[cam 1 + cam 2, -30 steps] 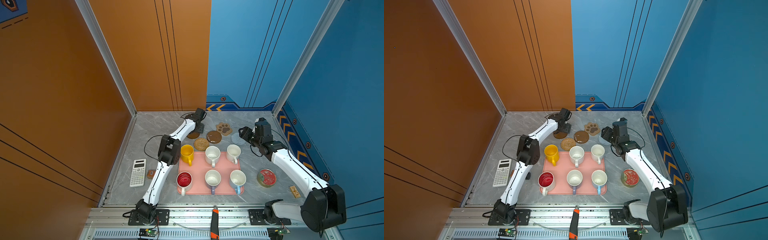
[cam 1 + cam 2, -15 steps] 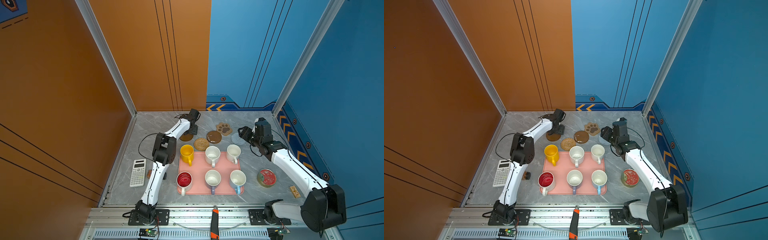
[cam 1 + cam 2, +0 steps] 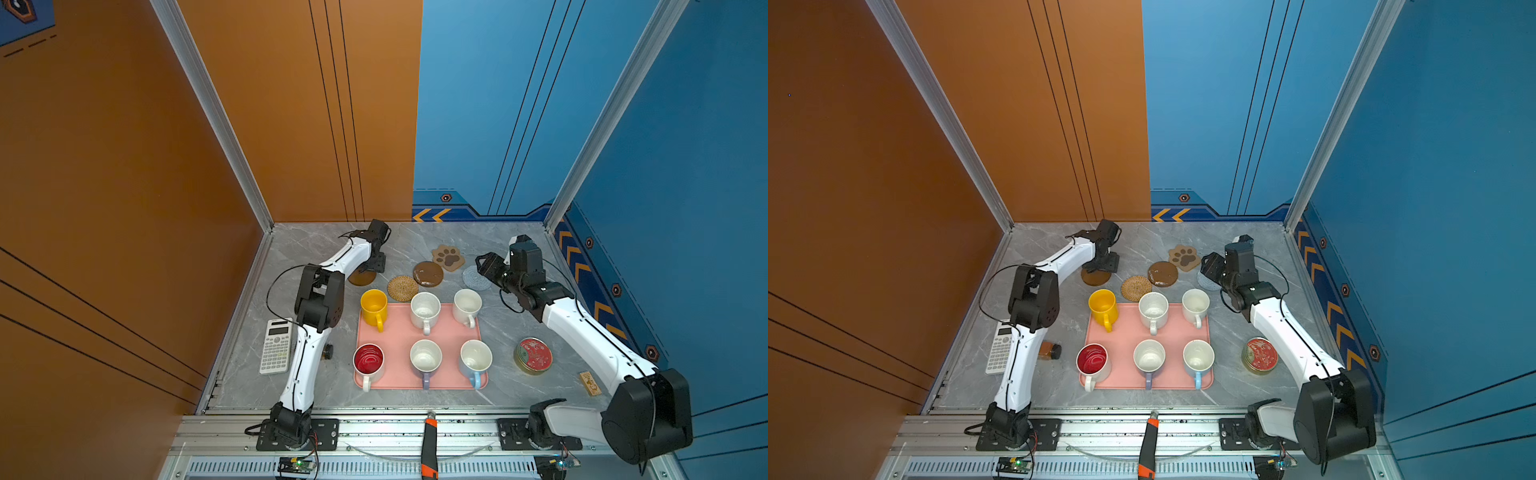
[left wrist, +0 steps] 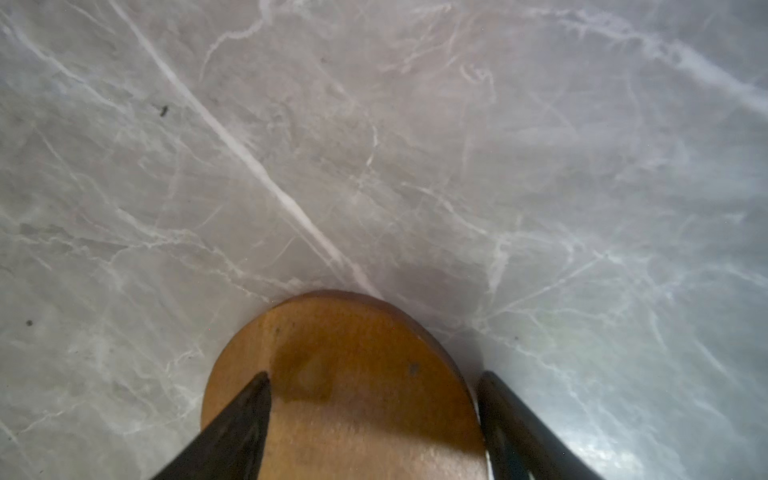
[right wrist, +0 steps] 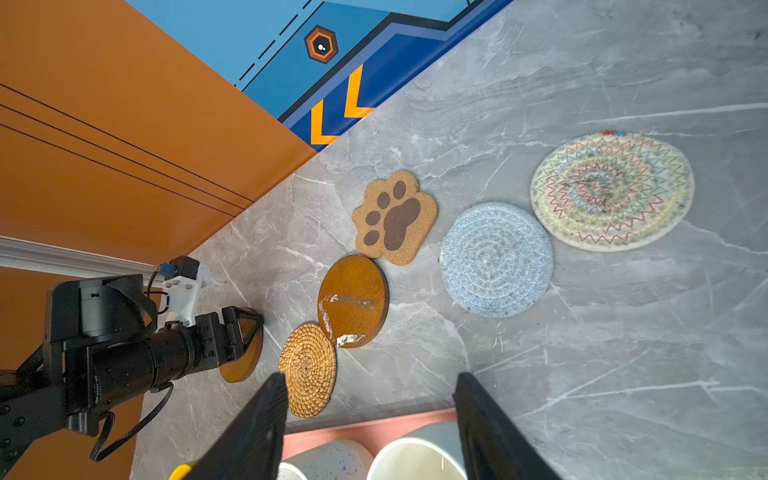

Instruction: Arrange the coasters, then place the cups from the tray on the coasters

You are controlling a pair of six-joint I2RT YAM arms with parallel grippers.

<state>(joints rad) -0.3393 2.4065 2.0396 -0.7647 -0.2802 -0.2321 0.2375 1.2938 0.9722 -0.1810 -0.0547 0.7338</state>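
Note:
My left gripper (image 3: 375, 266) points down at a plain brown disc coaster (image 4: 353, 374) lying at the back left. Its jaws are open: one fingertip (image 4: 253, 399) rests over the disc, the other sits at its edge. My right gripper (image 5: 370, 380) hangs open and empty above the grey-blue coaster (image 3: 473, 279). The rattan (image 3: 402, 287), scuffed brown (image 3: 428, 273), paw (image 3: 448, 257) and cream woven (image 5: 611, 191) coasters lie behind the pink tray (image 3: 399, 328). The tray holds yellow (image 3: 373, 305), speckled (image 3: 424, 308), cream (image 3: 467, 305), red-inside (image 3: 368, 359), lilac (image 3: 424, 357) and light blue (image 3: 476, 357) cups.
A calculator (image 3: 276, 345) and a small amber jar (image 3: 1050, 350) lie beside the left arm. A red-and-gold tin (image 3: 534, 355) and a small wooden block (image 3: 590, 383) sit right of the tray. Walls close in on three sides.
My left gripper has moved left along the back of the table, and the plain brown disc has slid left with it, away from the rattan coaster. The right arm has stayed still.

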